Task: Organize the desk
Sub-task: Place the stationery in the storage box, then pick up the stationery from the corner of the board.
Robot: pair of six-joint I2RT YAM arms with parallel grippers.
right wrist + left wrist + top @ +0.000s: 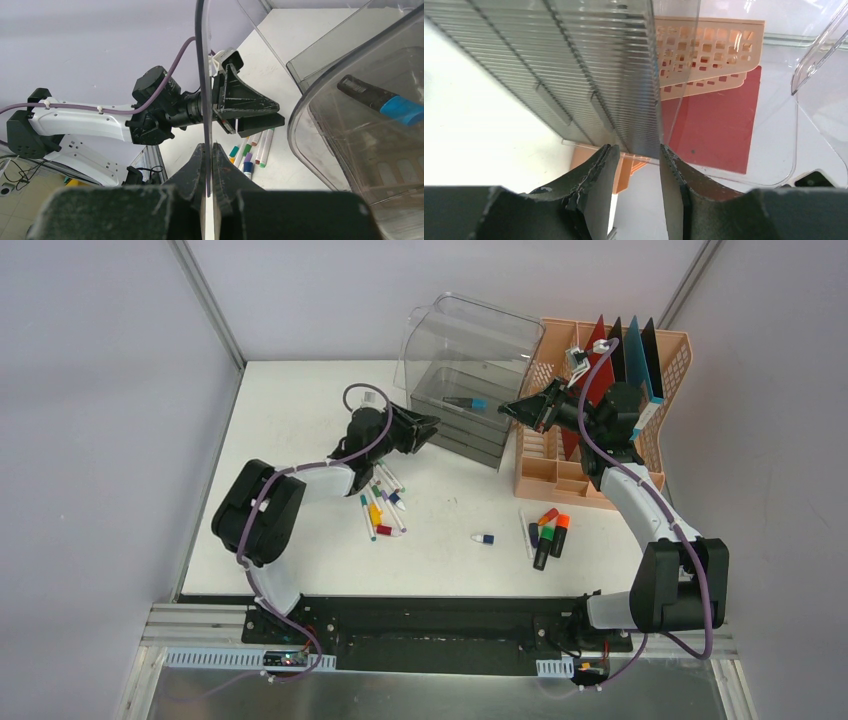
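- Now, over the white desk [300, 420], both arms reach toward the back, meeting at a grey ribbed drawer unit [465, 418] under a clear plastic cover [470, 325].
- Right gripper [512, 408] comes in from the right, and the wrist view shows it plainly: fingers pressed together on the thin edge of that clear plastic cover [201, 75], with the sheet standing upright between them.
- Left gripper [432, 427] sits at the unit's left front corner, jaws apart. In its own camera the ribbed corner comes down right into the gap; whether it touches either finger, I cannot tell.
- Inside the top drawer lies a black marker with a blue cap [380, 97].
- Just right of the unit stands a peach mesh file basket [680, 350], holding red, black and blue dividers [625, 345] upright.
- On the open desk, a scatter of loose markers [380, 502] lies under the left forearm.
- A bunch of highlighters [548, 532] lies in front of the basket.
- Between those two groups sits one small blue-and-white cap [483, 538], on its own.
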